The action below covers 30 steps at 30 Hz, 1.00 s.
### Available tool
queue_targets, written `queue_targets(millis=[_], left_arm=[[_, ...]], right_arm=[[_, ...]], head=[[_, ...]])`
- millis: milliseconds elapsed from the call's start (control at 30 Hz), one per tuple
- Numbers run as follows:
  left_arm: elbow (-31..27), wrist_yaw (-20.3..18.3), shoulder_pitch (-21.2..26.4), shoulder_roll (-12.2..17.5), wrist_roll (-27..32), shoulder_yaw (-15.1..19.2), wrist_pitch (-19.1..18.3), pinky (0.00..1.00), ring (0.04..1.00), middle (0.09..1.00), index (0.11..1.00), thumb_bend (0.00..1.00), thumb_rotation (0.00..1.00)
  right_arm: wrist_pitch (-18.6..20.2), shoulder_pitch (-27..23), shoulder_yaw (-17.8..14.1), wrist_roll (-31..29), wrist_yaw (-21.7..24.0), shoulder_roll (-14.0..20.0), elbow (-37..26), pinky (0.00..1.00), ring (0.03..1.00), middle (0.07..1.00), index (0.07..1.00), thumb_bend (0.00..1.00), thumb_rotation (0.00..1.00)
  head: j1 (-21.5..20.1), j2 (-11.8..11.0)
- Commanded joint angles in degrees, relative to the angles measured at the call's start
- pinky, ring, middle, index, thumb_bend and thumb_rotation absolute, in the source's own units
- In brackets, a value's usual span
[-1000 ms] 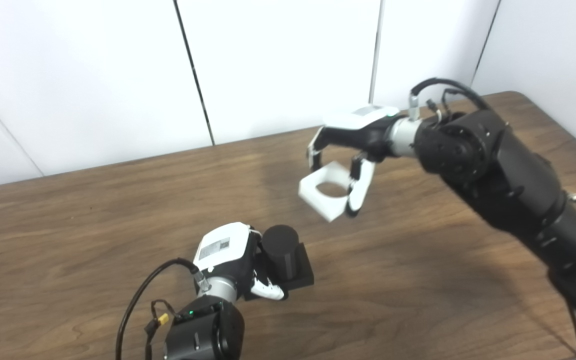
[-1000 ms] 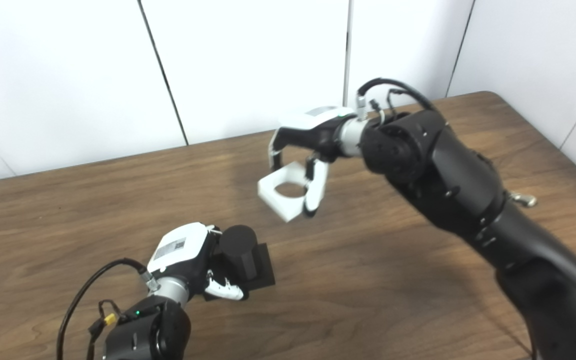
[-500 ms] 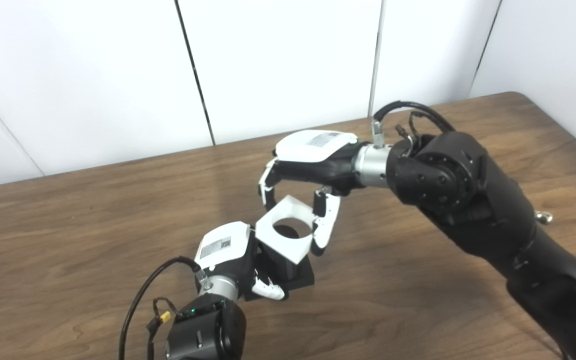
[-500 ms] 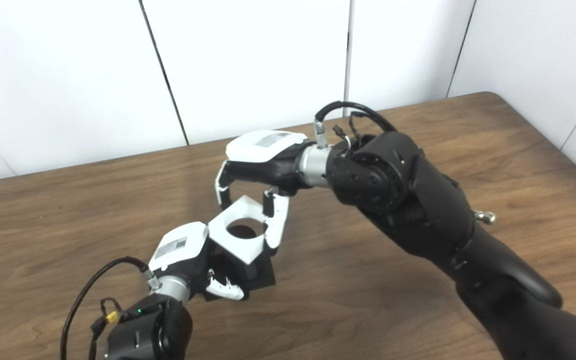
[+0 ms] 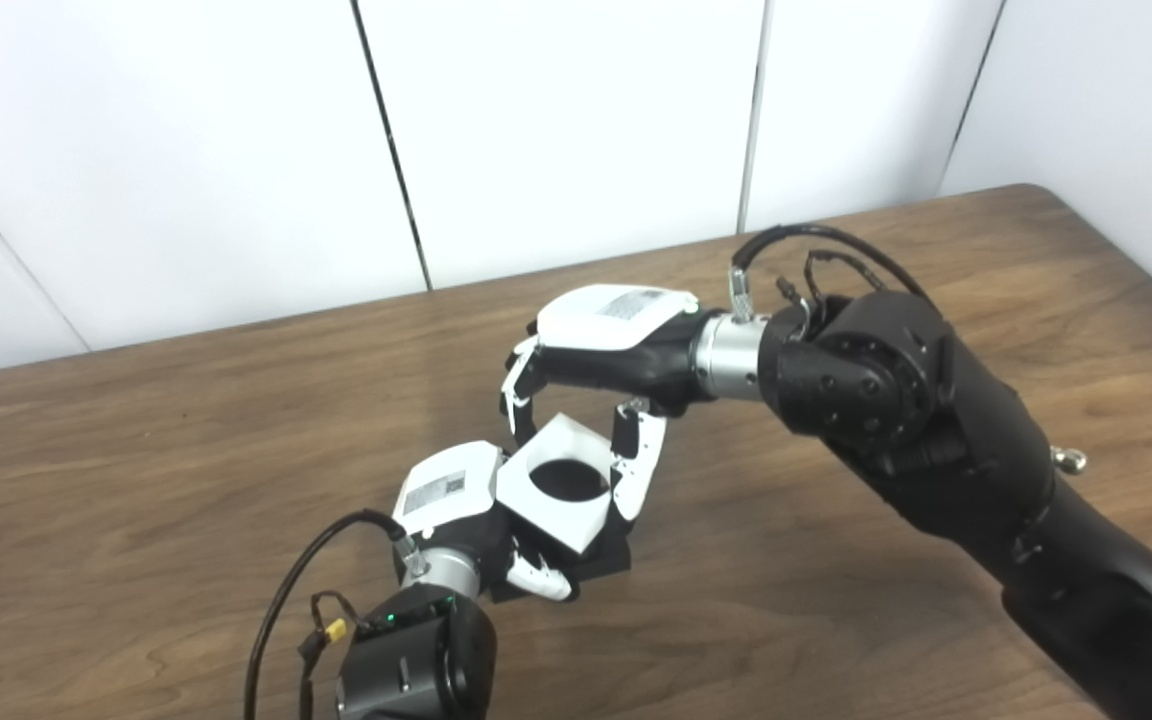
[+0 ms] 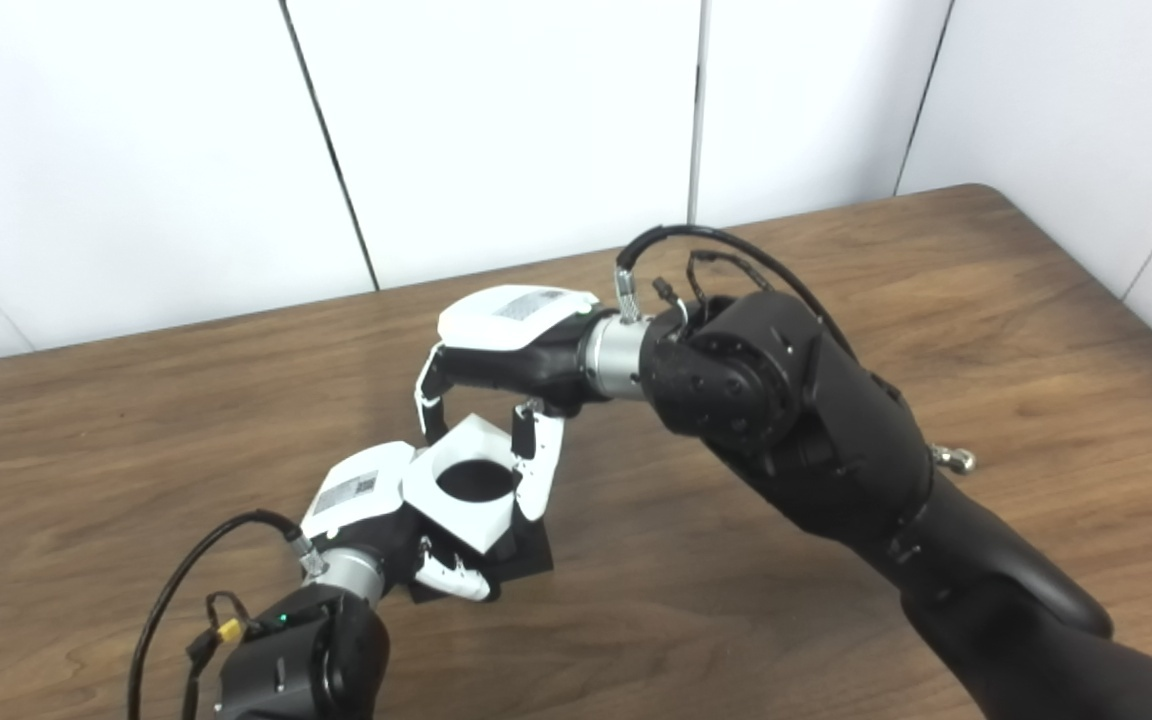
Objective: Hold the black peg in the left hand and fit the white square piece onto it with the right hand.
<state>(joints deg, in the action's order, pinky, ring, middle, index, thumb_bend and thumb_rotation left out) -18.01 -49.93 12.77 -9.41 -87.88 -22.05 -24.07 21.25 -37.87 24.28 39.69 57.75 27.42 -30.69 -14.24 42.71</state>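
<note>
Hands meet low over the middle of the wooden table (image 5: 186,450). The left hand (image 5: 466,510), whose arm comes up from the bottom edge, is closed on the black peg (image 5: 561,478), its white fingertips (image 5: 536,580) curled over the near edge of the peg's square base (image 5: 608,562), which sits on or just above the tabletop; which of the two cannot be told. The right hand (image 5: 586,385) reaches in from the right with its white back plate upward and grips the white square piece (image 5: 551,510), fingers (image 5: 516,395) on the far side and thumb (image 5: 633,470) pressed to the right side. The piece lies roughly level, slightly tilted, directly over the peg, and the peg's dark top shows through its round hole. How far the piece has slid down the peg cannot be told, since the piece itself hides the peg's shaft and the left hand covers the left side; only the base's right corner shows below the piece. The piece's left corner touches or nearly touches the left hand's white back plate. A black cable (image 5: 281,610) loops out from the left wrist toward the bottom edge, with a small yellow connector (image 5: 338,632) beside it, and another black cable (image 5: 816,245) arches over the right wrist. Behind the table stands a white panelled wall (image 5: 556,130) with dark seams.
</note>
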Motion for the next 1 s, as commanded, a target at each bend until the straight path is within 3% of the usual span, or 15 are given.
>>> queue_targets(millis=[0, 167, 967], left_arm=[[1.3, -1.5, -0.4, -0.8, -0.8, -1.0, 0.8, 1.0, 1.0, 0.93, 0.495, 0.51, 0.06], [1.0, -1.8, -0.3, -0.7, -0.9, -1.3, 1.1, 1.0, 1.0, 0.928, 0.498, 0.51, 0.06], [-0.2, -1.9, -0.1, -1.5, 1.3, -0.2, 0.3, 1.0, 1.0, 0.9, 0.496, 0.51, 0.06]], right_arm=[[-4.2, -1.1, -0.4, 0.4, -3.5, 0.4, 0.5, 1.0, 0.914, 0.8, 0.482, 0.53, 0.14], [-9.5, 0.5, -0.9, 0.6, -5.8, 1.3, 2.2, 1.0, 0.919, 0.803, 0.482, 0.52, 0.14], [-15.7, 3.3, 0.0, 2.2, -9.5, 1.4, 5.7, 1.0, 0.899, 0.786, 0.483, 0.52, 0.14]], head=[[0.1, 0.0], [-0.3, 0.2], [-0.4, 1.1]])
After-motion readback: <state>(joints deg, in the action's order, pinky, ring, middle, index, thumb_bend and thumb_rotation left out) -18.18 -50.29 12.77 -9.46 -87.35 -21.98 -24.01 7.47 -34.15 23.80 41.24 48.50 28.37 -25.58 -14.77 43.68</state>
